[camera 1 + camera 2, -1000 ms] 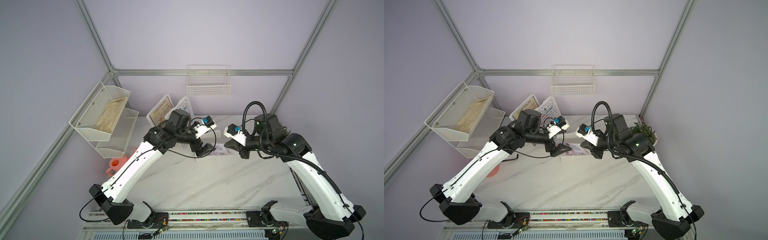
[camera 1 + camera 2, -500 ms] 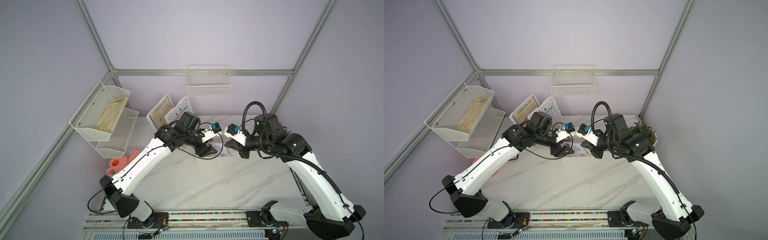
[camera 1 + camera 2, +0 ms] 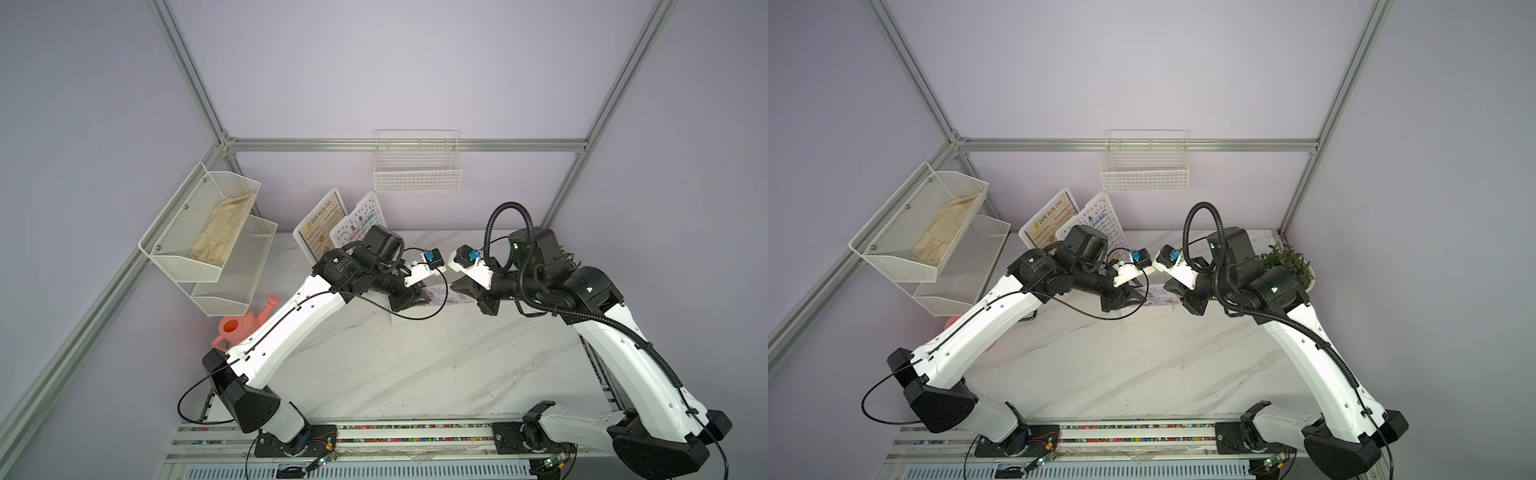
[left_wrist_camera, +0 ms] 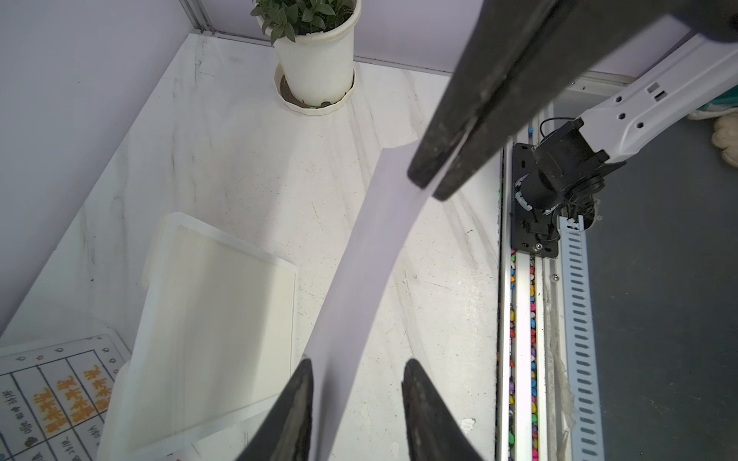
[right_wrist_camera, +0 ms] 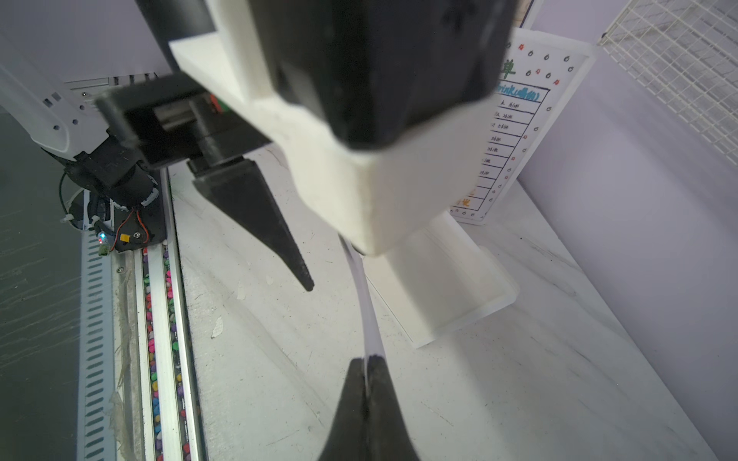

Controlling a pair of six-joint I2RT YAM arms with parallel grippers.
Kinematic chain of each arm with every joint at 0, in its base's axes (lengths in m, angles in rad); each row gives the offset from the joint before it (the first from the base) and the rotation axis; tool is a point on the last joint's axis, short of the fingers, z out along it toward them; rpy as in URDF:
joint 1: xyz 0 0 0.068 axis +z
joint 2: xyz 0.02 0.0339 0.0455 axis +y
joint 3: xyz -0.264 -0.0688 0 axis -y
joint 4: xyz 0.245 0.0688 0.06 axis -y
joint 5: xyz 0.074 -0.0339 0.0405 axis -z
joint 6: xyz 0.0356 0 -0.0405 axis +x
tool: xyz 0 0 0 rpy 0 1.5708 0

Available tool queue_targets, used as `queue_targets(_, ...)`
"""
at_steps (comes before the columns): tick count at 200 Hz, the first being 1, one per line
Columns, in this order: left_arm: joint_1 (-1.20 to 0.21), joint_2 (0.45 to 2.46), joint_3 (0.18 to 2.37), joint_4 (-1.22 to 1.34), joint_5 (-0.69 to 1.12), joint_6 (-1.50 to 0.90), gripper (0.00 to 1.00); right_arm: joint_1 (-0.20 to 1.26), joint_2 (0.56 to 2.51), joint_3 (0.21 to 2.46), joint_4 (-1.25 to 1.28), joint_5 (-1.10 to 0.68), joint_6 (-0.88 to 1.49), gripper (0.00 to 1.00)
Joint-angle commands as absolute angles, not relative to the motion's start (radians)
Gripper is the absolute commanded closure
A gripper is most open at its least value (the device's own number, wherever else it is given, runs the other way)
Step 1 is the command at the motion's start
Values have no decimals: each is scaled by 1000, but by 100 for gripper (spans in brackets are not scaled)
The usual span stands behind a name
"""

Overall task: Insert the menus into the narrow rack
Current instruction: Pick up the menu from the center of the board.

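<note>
Marble tabletop point(image 3: 415, 374): lying bare between the two arm bases, nearest the camera.
Right gripper point(image 5: 366, 365): pinching one end of the small leaflet point(image 5: 369, 319) with fingers pressed together, holding it above the table.
Small leaflet: hanging in a bowed arc between both grippers — seen edge-on from the right wrist, blank side point(image 4: 375, 247) from the left wrist.
Left gripper point(image 4: 356, 369): straddling the leaflet's other end, fingers point(image 4: 297, 395) standing apart with a clear gap — not clamping it.
White rack point(image 4: 223, 319): sitting on the table just beside the leaflet.
Grid-table menu point(image 3: 359, 220): standing upright, leaning beyond the left arm.
"DIM SUM INN" menu point(image 3: 322, 220): standing upright beside it, near the back wall.
</note>
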State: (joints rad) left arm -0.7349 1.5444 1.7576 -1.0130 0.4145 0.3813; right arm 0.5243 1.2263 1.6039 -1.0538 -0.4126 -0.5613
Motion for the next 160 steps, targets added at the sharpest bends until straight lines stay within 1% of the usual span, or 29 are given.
queue_targets(1,-745,1551,1825,-1013,391,391,70,531,1207,1595,-1032,-430,-556,100)
queue_targets(78,-752,1541,1834,-1010,361,369,84,531,1210,1587,-1034,-423,-555,100)
queue_targets(97,-751,1537,1835,-1002,361,356,89,531,1211,1587,-1033,-423,-553,100)
queue_targets(117,-752,1536,1852,-997,390,310,98,531,1211,1587,-1029,-418,-545,100)
queue_targets(136,-754,1530,1852,-982,394,251,100,531,1211,1588,-1027,-416,-527,100)
queue_targets(143,-755,1527,1845,-972,376,228,100,531,1209,1589,-1021,-416,-516,93)
queue_targets(147,-755,1525,1840,-968,362,217,100,532,1209,1588,-1015,-416,-508,87)
queue_targets(152,-755,1523,1833,-965,345,205,100,531,1208,1586,-1006,-416,-494,76)
queue_targets(160,-755,1521,1824,-963,325,184,100,531,1205,1583,-993,-409,-472,62)
